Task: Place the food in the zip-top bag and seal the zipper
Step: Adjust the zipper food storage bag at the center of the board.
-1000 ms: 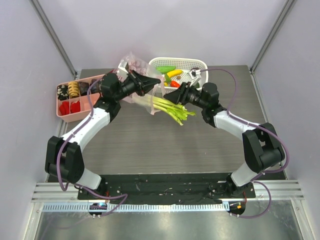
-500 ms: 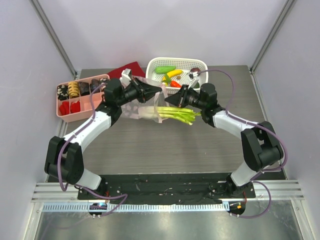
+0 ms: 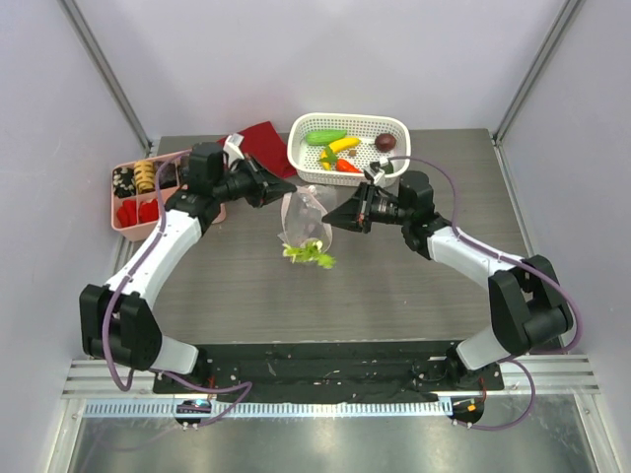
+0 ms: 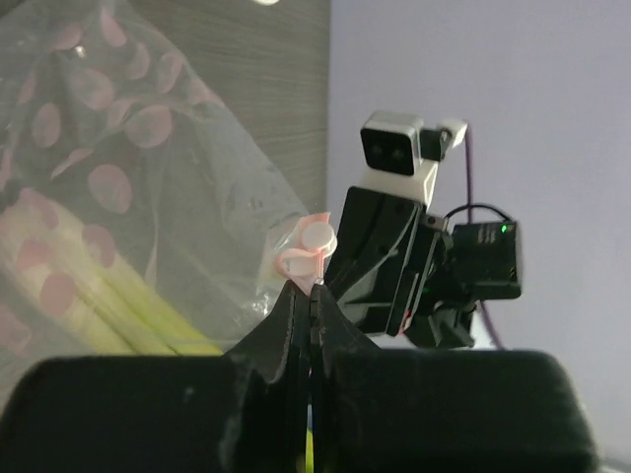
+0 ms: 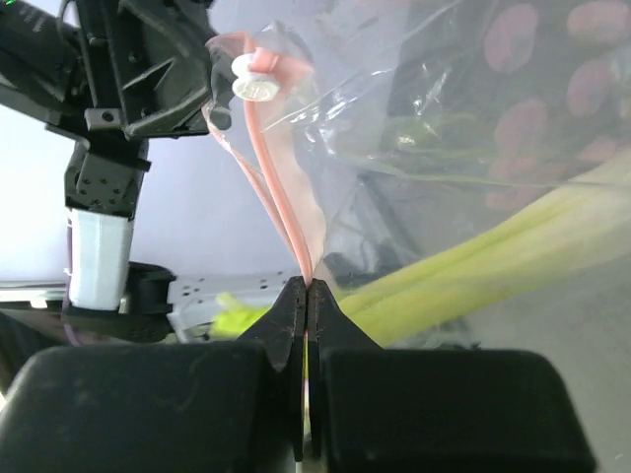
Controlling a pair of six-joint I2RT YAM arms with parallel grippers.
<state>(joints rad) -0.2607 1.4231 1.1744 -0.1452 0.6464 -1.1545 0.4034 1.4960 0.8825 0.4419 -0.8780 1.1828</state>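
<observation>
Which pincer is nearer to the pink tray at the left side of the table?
Left. The left pincer is a little right of the pink tray, gripping the zipper. The right pincer is farther right, across the bag, gripping the zipper too.

I see the clear pink-dotted bag [image 3: 304, 209] hanging over the surface [image 3: 414, 281], leek [image 3: 309, 252] inside, green tips at its lower end. Its pink zipper [image 5: 284, 212] strands stand slightly apart below the slider [image 5: 258, 77]. Banana [image 3: 344, 144] and pepper [image 3: 346, 166] lie in the basket [image 3: 347, 118].
</observation>
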